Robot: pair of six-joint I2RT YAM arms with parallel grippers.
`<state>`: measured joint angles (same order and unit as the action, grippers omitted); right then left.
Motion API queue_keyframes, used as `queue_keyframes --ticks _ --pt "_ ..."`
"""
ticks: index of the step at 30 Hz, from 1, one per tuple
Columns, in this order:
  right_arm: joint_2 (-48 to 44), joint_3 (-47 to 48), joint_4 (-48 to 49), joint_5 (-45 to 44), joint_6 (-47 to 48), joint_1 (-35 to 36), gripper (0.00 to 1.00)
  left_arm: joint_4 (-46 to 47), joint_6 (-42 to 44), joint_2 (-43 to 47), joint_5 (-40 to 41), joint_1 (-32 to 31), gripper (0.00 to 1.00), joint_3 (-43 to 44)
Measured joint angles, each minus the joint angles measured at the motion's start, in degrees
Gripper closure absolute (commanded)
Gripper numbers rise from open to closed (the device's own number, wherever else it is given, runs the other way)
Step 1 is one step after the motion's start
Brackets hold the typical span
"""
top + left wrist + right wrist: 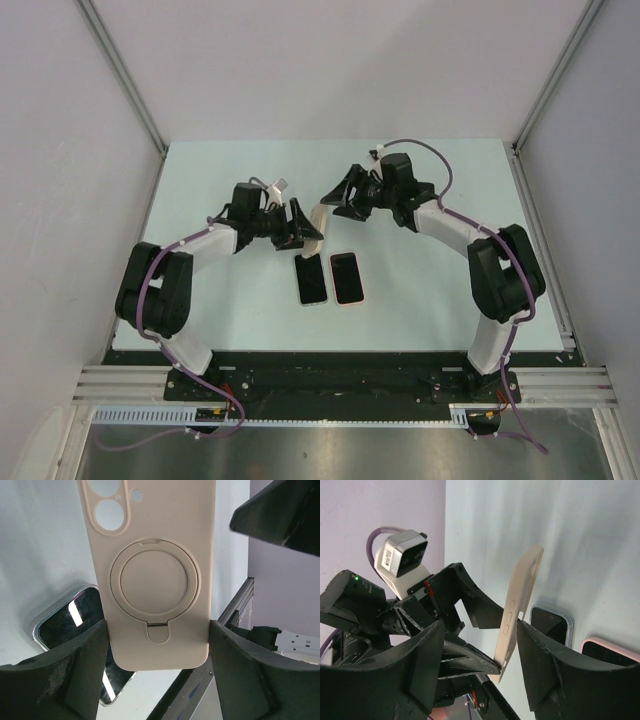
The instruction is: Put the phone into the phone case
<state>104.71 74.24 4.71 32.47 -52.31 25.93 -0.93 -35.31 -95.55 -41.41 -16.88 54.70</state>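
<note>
Over on the left, the left gripper [300,230] is closed on the bottom end of the beige case [160,555], one finger against each long edge. It holds the case up off the table [200,200], nearly upright, with the ring stand [155,577] and camera cut-outs [110,514] facing its own wrist camera. Just to the right, the right gripper [335,200] hovers at the case with its fingers partly open and the case's edge between them. From where I stand, the step in hand looks like passing the case from the left gripper to the right. To do that well, I'd keep the left grip square and low on the case so the open side isn't covered. The right arm should then take the case by its free long edge. After that, I'd seat one corner of a phone first and press the rest in evenly. The case looks soft, so squeezing hard may bow it. Below the grippers, flat on the table and face up, lie the left-hand phone [312,280] with a clear rim and the right-hand phone [346,278] with a pinkish rim. They sit side by side and are barely apart. Counting up: two arms, two grippers, one beige case and two phones.
</note>
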Motion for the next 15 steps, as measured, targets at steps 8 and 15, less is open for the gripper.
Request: queue_keyframes --ticks 8,15 --pt "0.55 -0.02 -1.53 -0.74 -0.44 2.45 0.56 1.44 -0.9 1.73 -1.2 -0.13 0.47 -0.33" --pt "0.68 -0.22 -1.33 -1.11 -1.7 4.28 1.0 2.23 -1.4 3.93 -1.86 -0.2 0.38 -0.72"
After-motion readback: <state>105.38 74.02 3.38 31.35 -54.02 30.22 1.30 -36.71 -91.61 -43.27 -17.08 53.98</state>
